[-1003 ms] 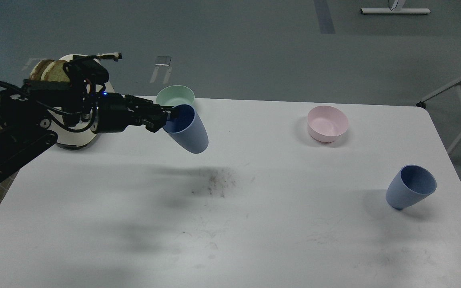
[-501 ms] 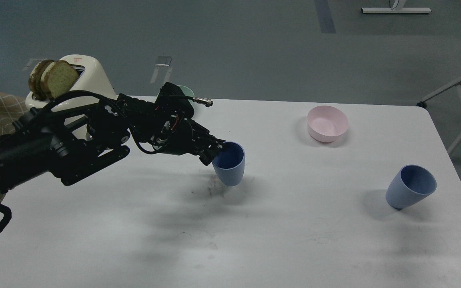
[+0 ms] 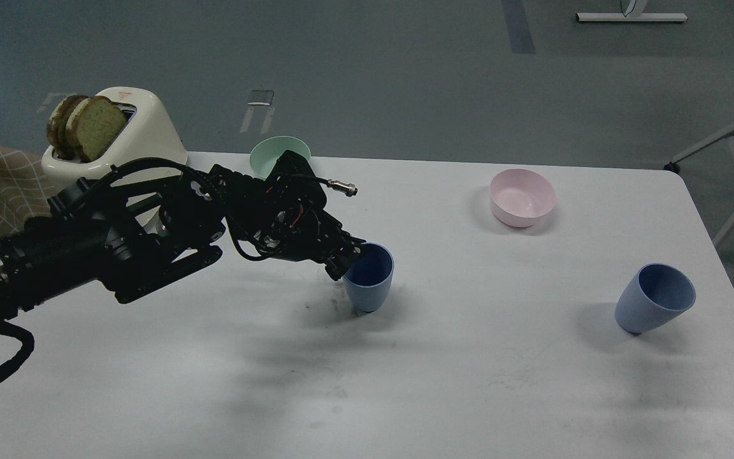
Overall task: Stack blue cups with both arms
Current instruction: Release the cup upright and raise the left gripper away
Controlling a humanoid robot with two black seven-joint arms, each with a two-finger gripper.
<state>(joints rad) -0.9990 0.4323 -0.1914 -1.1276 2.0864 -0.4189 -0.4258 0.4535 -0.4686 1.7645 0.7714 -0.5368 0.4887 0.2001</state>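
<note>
cup (image 3: 368, 279) lowered to table (image 3: 469, 382) by left gripper (image 3: 346, 260); pink bowl (image 3: 522, 197) well apart

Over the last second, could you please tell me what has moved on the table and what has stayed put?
The left hand, gripping one blue cup by its rim, carried it from near the green bowl rightward and toward the camera, then lowered it until its base sits at or just above the table. It has not let go. The other cup, pink bowl and toaster stayed put.

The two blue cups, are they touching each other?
Apart. The head view shows bare white table between the cup at the left gripper and the right-hand cup.
</note>
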